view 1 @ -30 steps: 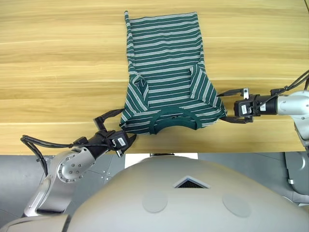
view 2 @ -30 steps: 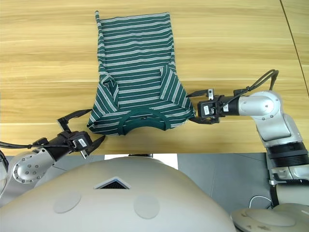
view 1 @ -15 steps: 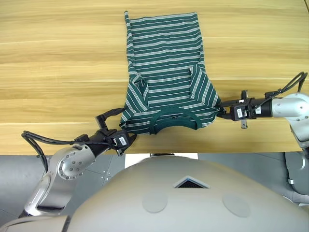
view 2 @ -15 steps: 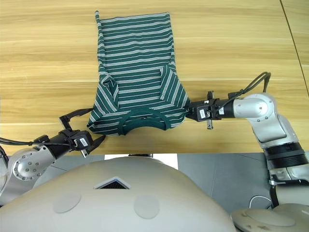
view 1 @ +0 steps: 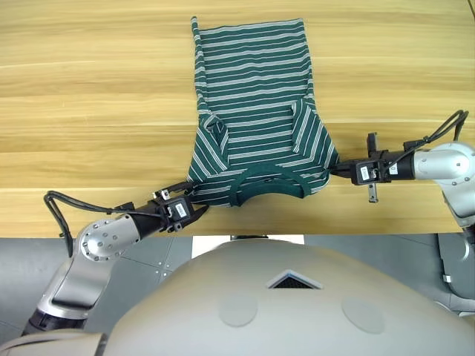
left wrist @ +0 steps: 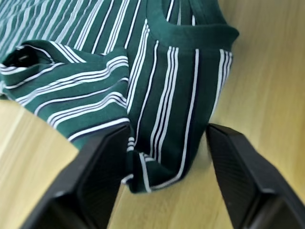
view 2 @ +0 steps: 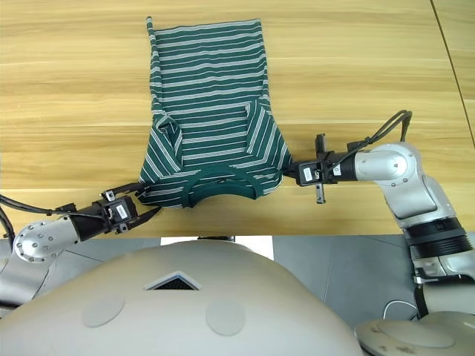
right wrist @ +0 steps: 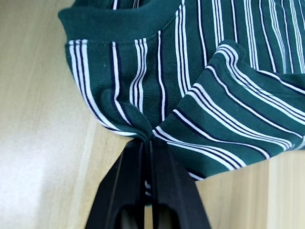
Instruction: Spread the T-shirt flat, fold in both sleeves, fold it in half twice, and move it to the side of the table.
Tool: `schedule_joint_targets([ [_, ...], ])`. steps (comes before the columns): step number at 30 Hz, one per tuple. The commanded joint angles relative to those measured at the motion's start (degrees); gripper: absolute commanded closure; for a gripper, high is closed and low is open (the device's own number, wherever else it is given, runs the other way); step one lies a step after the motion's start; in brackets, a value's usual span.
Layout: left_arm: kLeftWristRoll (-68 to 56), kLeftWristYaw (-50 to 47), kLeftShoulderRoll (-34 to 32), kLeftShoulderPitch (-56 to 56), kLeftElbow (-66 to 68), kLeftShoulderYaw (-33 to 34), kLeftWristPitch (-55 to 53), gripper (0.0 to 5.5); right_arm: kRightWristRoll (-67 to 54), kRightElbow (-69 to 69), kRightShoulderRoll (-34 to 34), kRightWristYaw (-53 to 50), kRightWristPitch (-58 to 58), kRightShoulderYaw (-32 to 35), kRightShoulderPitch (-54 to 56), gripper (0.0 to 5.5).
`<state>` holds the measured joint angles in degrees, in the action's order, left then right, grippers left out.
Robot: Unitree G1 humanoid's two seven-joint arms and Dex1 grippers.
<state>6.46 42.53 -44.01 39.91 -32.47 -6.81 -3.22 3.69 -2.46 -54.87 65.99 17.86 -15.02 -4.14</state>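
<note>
The T-shirt (view 1: 256,111) lies sleeves-in on the wooden table (view 1: 89,111), collar close to the near edge, broad planks stretching either side, the left gripper (left wrist: 167,138) low with jaws apart around one shoulder corner, the right gripper (right wrist: 147,141) pinched onto the other.

Bright even light, soft faint shadows, no glare.

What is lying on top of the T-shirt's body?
The left sleeve and right sleeve lie folded in over the T-shirt, near the collar. The fabric beneath them, and the table under the shirt, are covered.
</note>
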Motion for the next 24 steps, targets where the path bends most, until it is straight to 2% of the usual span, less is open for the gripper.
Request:
schedule_joint_targets([
  [1, 0.46, 0.88, -0.75, -1.39, 7.24, -0.97, -3.36, 3.41, 1.08, -0.62, -0.10, 0.42, -0.89, -0.98, 0.52, 5.50],
  [13, -0.60, -0.49, -1.19, -4.06, 10.74, -0.49, -1.62, 5.49, 0.06, -1.32, -0.05, 1.22, -1.60, -1.17, 0.61, 5.50],
  [17, -3.94, 0.62, -0.92, -3.39, 7.69, 0.48, -0.65, 5.49, -3.60, -1.54, 0.13, 4.31, -2.82, -1.66, 1.34, 5.50],
  [24, -7.78, 4.64, -4.94, 7.34, -3.79, 6.45, -0.43, 5.49, -10.49, -6.32, -6.07, 9.95, -3.83, 3.54, -0.95, 5.50],
])
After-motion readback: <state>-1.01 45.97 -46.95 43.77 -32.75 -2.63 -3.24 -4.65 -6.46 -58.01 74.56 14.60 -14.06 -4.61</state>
